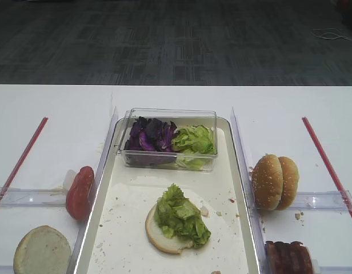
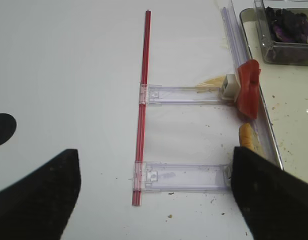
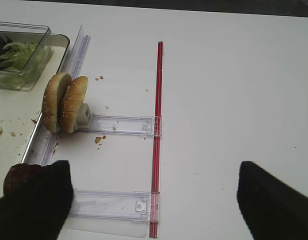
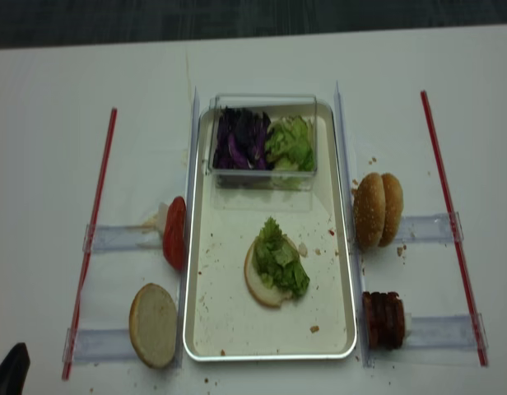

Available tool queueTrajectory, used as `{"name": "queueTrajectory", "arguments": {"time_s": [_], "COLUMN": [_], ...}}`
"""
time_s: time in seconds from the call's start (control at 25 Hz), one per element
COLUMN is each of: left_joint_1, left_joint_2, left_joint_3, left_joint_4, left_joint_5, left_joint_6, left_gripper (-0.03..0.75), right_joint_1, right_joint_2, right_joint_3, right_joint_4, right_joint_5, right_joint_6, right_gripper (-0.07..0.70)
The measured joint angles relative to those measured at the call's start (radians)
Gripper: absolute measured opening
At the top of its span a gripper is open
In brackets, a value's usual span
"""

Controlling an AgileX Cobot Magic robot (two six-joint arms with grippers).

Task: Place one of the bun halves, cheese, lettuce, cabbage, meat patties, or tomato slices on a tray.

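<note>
The tray (image 1: 107, 171) holds a bun half (image 1: 162, 235) topped with lettuce (image 1: 182, 216). More lettuce (image 1: 194, 140) and purple cabbage (image 1: 148, 135) fill a clear box at the tray's far end. Left of the tray stand tomato slices (image 1: 80, 192) and a face-up bun half (image 1: 43, 250). To its right are two upright bun halves (image 1: 275, 181) and meat patties (image 1: 288, 257). I see no clear cheese. My right gripper (image 3: 154, 200) hangs open over bare table beside the patties (image 3: 21, 177). My left gripper (image 2: 154, 195) is open too, holding nothing, near the tomato slices (image 2: 248, 87).
Clear plastic holders (image 3: 119, 125) and red strips (image 1: 327, 165) lie on the white table either side of the tray. Crumbs speckle the tray. A pale yellow sliver (image 2: 210, 81) lies by the tomato holder. A dark arm tip (image 4: 13, 366) shows at the near left corner.
</note>
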Motion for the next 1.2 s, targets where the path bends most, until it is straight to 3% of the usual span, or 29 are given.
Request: {"name": "queueTrajectory", "arguments": {"time_s": [1.2], "left_joint_1": [0.0], "left_joint_2": [0.0], "left_joint_3": [0.0], "left_joint_4": [0.0], "left_joint_5": [0.0], "left_joint_6": [0.0], "left_gripper": [0.599], "right_joint_1": [0.0], "right_joint_2": [0.0], "right_joint_3": [0.0], "right_joint_4": [0.0], "right_joint_5": [0.0], "right_joint_6": [0.005], "right_gripper": [0.689]}}
